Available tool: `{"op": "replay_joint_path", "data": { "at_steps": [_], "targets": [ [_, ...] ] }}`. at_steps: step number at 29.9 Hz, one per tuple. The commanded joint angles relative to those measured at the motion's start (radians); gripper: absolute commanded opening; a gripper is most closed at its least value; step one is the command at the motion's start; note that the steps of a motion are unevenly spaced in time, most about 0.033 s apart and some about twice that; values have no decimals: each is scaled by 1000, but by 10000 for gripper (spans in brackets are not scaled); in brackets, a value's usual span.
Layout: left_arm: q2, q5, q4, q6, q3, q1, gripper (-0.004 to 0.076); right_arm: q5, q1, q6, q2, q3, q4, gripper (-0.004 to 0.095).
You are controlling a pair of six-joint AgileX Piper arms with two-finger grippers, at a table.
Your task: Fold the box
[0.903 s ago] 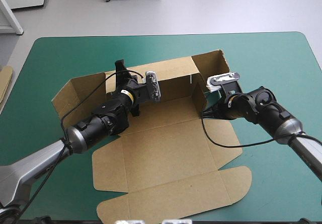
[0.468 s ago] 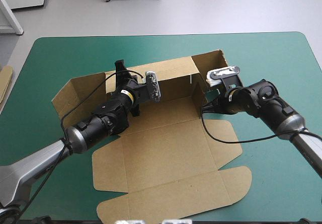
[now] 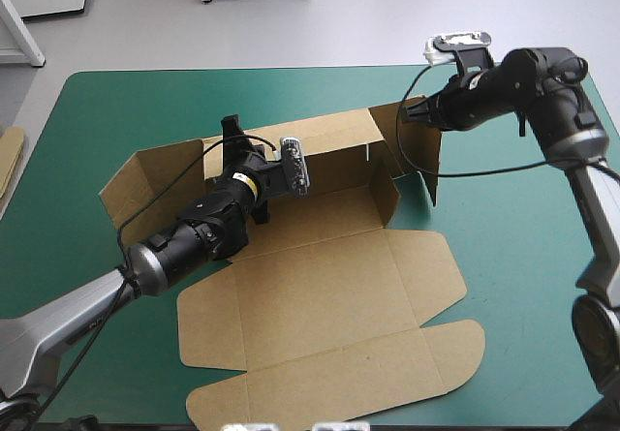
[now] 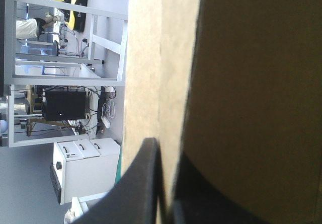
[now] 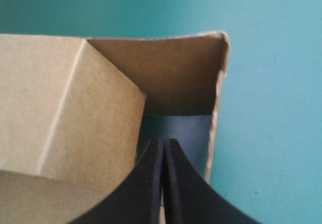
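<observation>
The box [image 3: 320, 295] is seen as a cut sheet of brown board, only partly raised, with the teal-green cover [image 3: 116, 102] showing on every side of it. Its near half is laid flat: a broad panel, and beyond that a strip ending in rounded tabs [image 3: 339, 383] at the box's near edge. Its far wall [image 3: 329, 145] is stood upright. At the box's left end a flap [image 3: 145, 184] is tilted outward, while at its right end a flap [image 3: 386, 136] is raised and turned into a corner.

The left gripper [image 3: 231, 136] is placed at the top edge of the box's far wall. In the left wrist view its black fingers [image 4: 146, 183] are all but closed, with the board pinched between them.

The right gripper [image 3: 405, 113] is held above the box's far right corner. In the right wrist view its fingers [image 5: 151, 183] are pressed together in one point over the corner flap [image 5: 176, 78]; it seems to hold nothing, though contact with the flap cannot be ruled out.

An edge of more board [image 3: 8, 160] is seen well apart from the box, off its left end.
</observation>
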Motion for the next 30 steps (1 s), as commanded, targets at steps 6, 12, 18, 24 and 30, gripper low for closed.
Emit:
{"op": "replay_joint_path", "data": {
  "at_steps": [6,12,18,24,30],
  "targets": [
    [-27,53,-67,-32,-9,0,-9,79,-2,0,168,-398,51,-19],
    [-27,55,-67,-32,-9,0,-9,34,-25,-10,259,-497,180,-19],
    [-27,55,-67,-32,-9,0,-9,56,-42,-8,364,-567,220,-19],
    [-27,55,-67,-32,-9,0,-9,83,-51,-2,393,-581,217,-19],
    [-27,55,-65,-25,-9,0,-9,106,-55,13,393,-581,215,-19]
  ]
}}
